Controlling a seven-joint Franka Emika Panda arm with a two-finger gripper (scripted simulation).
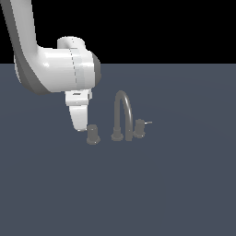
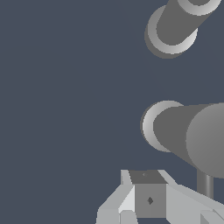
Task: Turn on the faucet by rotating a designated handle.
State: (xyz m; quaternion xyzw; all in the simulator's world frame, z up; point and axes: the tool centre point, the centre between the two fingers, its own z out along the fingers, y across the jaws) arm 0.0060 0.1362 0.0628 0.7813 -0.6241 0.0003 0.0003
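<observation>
Standing squat and dark grey, the handle (image 1: 93, 134) sits beside the tool (image 1: 80, 120), grip state unclear.

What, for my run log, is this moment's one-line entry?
jaws beside dark grey cylindrical knob handle | contact unclear | jaw opening unclear

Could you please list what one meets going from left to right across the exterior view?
White end effector → squat dark grey knob → arched dark grey gooseneck spout → dark grey knob with thin pale lever rod.
</observation>
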